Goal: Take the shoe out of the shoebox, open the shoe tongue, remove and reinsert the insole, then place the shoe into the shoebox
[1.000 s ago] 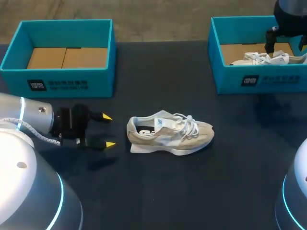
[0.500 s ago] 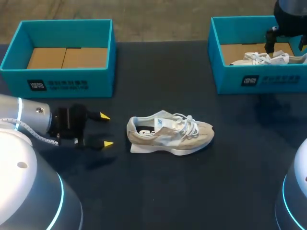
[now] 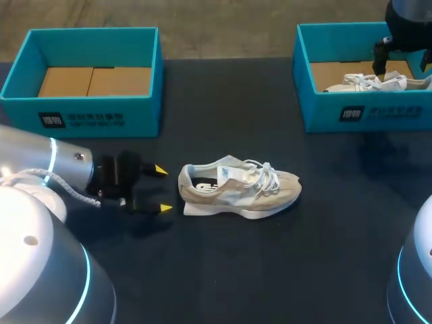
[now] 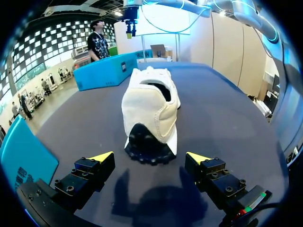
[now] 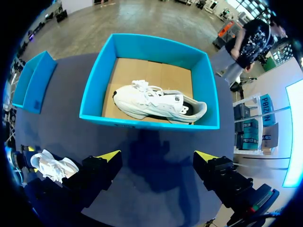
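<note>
Dark worktop (image 3: 223,270) fills the scene, and the beige shoe (image 3: 237,189) is set upright at its middle, toe to the right, outside both boxes. Just left of the heel, the left tool (image 3: 163,190) is held open and empty, clear of the shoe. The right tool (image 5: 157,156) is spread open, empty, above the far right shoebox (image 3: 364,111), where a white shoe (image 3: 368,82) lies. The beige shoe is judged light, with a soft upper and a firmer sole and heel. A hold across the heel collar is advised, with the loose laces avoided.
</note>
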